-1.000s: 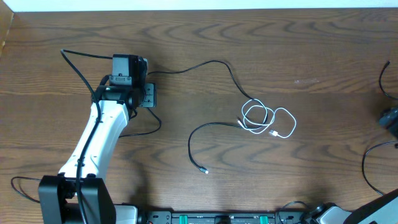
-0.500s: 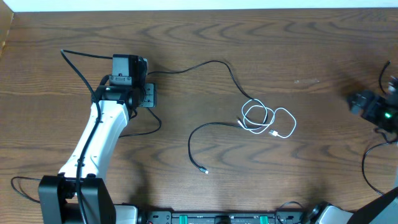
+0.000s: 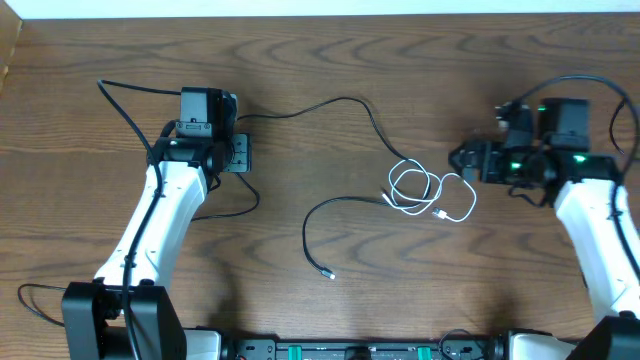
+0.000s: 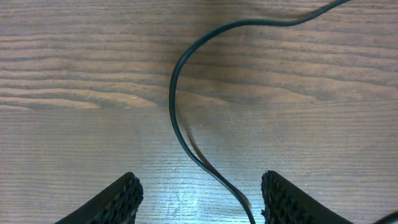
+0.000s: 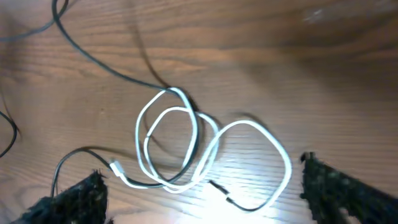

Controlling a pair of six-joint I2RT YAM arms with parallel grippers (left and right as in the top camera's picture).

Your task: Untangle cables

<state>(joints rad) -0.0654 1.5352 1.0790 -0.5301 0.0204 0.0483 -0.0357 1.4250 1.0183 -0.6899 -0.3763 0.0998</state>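
Both grippers spread wide, empty. Right gripper [image 5: 202,186] has swung in over white cable [image 5: 138,130], so a pick looks next; left gripper [image 4: 200,186] straddles black cable [image 4: 171,93].

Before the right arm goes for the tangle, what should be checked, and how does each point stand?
1. Right gripper fingers open: ok.
2. White cable in the right wrist view, under the gripper: ok.
3. White cable free of the black cable: not ok; black runs through its loops.
4. Left gripper clamped on the black cable: not ok; fingers apart, cable runs between them.
5. Right gripper's height above the table: cannot tell.
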